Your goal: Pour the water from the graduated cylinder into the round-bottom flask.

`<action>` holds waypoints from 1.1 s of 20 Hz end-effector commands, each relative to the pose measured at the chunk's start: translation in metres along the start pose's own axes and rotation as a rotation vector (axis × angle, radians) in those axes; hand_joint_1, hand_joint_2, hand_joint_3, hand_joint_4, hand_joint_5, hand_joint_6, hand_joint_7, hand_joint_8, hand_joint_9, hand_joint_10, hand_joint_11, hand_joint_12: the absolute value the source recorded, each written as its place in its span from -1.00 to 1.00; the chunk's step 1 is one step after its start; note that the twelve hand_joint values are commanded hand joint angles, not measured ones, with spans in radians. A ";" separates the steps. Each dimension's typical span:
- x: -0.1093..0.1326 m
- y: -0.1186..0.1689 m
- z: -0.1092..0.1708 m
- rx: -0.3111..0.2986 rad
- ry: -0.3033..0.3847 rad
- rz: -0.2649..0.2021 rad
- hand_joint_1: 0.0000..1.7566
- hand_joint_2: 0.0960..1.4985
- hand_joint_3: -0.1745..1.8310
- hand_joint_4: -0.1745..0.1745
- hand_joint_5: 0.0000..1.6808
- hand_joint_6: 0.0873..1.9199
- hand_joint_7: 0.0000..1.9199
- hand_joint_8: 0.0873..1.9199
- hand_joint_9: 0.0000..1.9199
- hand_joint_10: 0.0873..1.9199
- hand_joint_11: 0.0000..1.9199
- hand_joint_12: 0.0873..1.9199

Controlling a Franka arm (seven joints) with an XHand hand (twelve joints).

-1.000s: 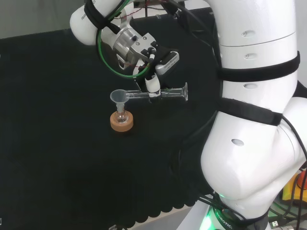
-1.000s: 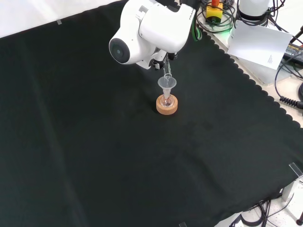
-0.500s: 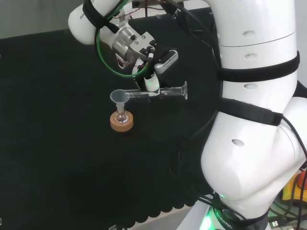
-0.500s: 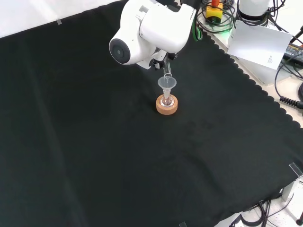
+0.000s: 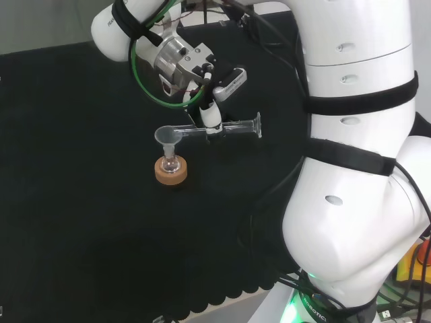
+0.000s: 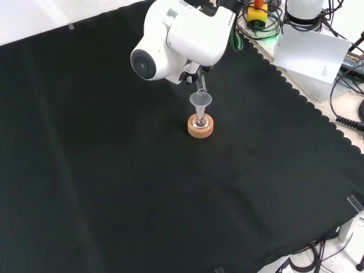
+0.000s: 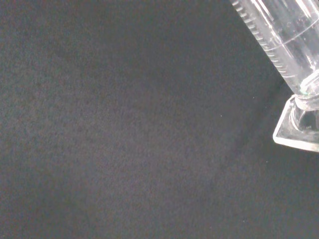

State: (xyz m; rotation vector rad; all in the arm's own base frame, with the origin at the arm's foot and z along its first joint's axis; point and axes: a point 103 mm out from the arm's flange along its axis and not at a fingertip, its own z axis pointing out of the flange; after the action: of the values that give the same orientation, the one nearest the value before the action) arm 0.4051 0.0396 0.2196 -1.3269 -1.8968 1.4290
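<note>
In the head view my hand (image 5: 210, 111) is curled round the graduated cylinder (image 5: 225, 130), which lies nearly level above the desk (image 5: 81, 222), foot to the right and mouth to the left. The mouth sits at the rim of a clear funnel (image 5: 166, 136) standing in the round-bottom flask (image 5: 170, 163). The flask rests on a cork ring (image 5: 170, 172).

In the head view, the graduated cylinder (image 5: 219, 129) lay level at two o'clock above the round-bottom flask (image 5: 170, 163), which sat in its cork ring (image 5: 170, 172) on the table (image 5: 81, 222).
</note>
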 end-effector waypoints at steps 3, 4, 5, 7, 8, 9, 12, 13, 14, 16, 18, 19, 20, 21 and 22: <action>0.001 -0.001 -0.001 -0.004 -0.003 0.003 0.42 0.48 -0.83 -1.00 0.11 0.06 0.01 0.05 0.50 -1.00 0.25 -0.21; 0.001 -0.001 -0.001 -0.007 -0.003 0.003 0.42 0.48 -0.83 -1.00 0.11 0.06 0.01 0.06 0.50 -1.00 0.25 -0.21; 0.001 -0.001 -0.001 -0.006 -0.005 0.004 0.42 0.48 -0.83 -1.00 0.11 0.06 0.01 0.06 0.50 -1.00 0.25 -0.21; 0.002 -0.002 -0.002 -0.002 -0.008 0.004 0.42 0.48 -0.83 -1.00 0.11 0.06 0.01 0.06 0.50 -1.00 0.25 -0.21; 0.002 -0.004 -0.003 -0.001 -0.009 0.003 0.42 0.48 -0.83 -1.00 0.11 0.06 0.01 0.06 0.50 -1.00 0.25 -0.21; 0.002 -0.004 -0.003 0.001 -0.010 0.004 0.42 0.48 -0.83 -1.00 0.11 0.06 0.01 0.06 0.50 -1.00 0.25 -0.21; 0.002 -0.005 -0.004 -0.001 -0.010 0.003 0.42 0.48 -0.83 -1.00 0.11 0.06 0.00 0.06 0.50 -1.00 0.25 -0.21; 0.002 -0.005 -0.004 -0.004 -0.010 0.003 0.42 0.48 -0.83 -1.00 0.11 0.06 0.00 0.06 0.50 -1.00 0.25 -0.21; 0.002 -0.005 -0.004 -0.006 -0.008 0.002 0.42 0.48 -0.83 -1.00 0.11 0.06 0.00 0.06 0.50 -1.00 0.25 -0.21; 0.003 -0.004 -0.003 -0.009 0.001 -0.006 0.42 0.48 -0.83 -1.00 0.11 0.06 0.00 0.06 0.50 -1.00 0.25 -0.21; 0.004 -0.003 -0.003 -0.016 0.007 -0.013 0.42 0.48 -0.83 -1.00 0.11 0.06 0.00 0.06 0.50 -1.00 0.25 -0.21; 0.005 -0.002 -0.003 -0.018 0.005 -0.016 0.42 0.48 -0.83 -1.00 0.10 0.06 0.00 0.06 0.50 -1.00 0.25 -0.21; 0.005 -0.002 -0.003 -0.022 0.008 -0.019 0.42 0.48 -0.83 -1.00 0.10 0.06 0.00 0.06 0.50 -1.00 0.25 -0.21; 0.005 -0.002 -0.003 -0.027 0.008 -0.022 0.42 0.48 -0.83 -1.00 0.10 0.06 0.00 0.06 0.50 -1.00 0.25 -0.21; 0.005 -0.002 -0.002 -0.036 0.009 -0.023 0.42 0.48 -0.83 -1.00 0.10 0.06 0.00 0.06 0.50 -1.00 0.25 -0.21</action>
State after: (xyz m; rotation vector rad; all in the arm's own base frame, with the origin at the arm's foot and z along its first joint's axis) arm 0.4046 0.0450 0.2222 -1.3215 -1.9182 1.4019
